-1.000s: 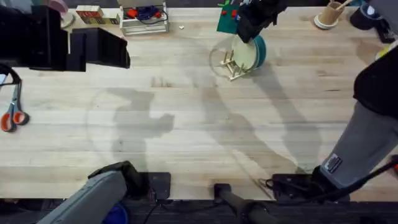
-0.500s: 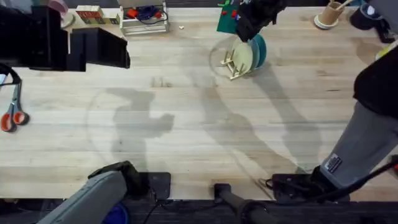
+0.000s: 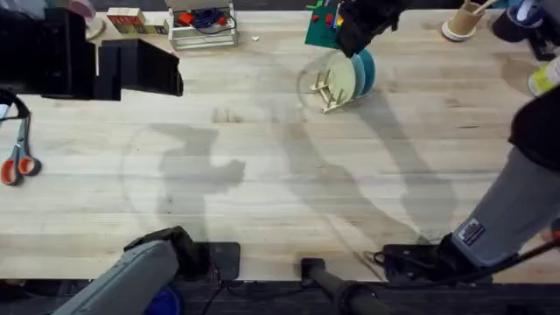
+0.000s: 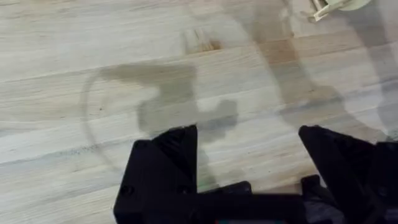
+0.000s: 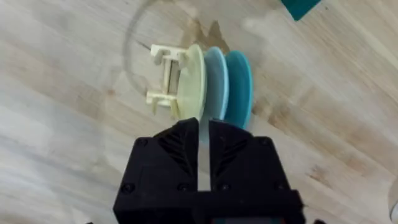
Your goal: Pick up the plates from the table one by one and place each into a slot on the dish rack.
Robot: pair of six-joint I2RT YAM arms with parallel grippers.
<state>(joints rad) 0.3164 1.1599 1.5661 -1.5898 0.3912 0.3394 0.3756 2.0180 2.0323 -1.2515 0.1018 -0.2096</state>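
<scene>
The dish rack [image 3: 325, 91] stands at the far middle of the table [image 3: 280, 175], also seen as pale wood dowels [image 5: 163, 78] in the right wrist view. Three plates stand upright in its slots: a cream-yellow plate [image 5: 191, 81], a light blue plate [image 5: 215, 81] and a darker teal plate [image 5: 240, 84]. From overhead the cream plate [image 3: 343, 77] and a teal plate [image 3: 365, 70] show. My right gripper [image 5: 204, 152] hovers just above the plates, shut and holding nothing; overhead it is the dark shape [image 3: 360, 24] behind the rack. My left gripper [image 4: 249, 158] hangs open over bare wood.
A green board [image 3: 317, 28] lies just behind the rack. A white frame stand [image 3: 203, 24] and wooden blocks [image 3: 131, 19] sit at the back left, orange-handled scissors [image 3: 17, 162] at the left edge, a cup [image 3: 464, 19] at the back right.
The right gripper has drawn slightly back and up from the rack, and its forearm has shifted right. The plates and the left arm have stayed still.
</scene>
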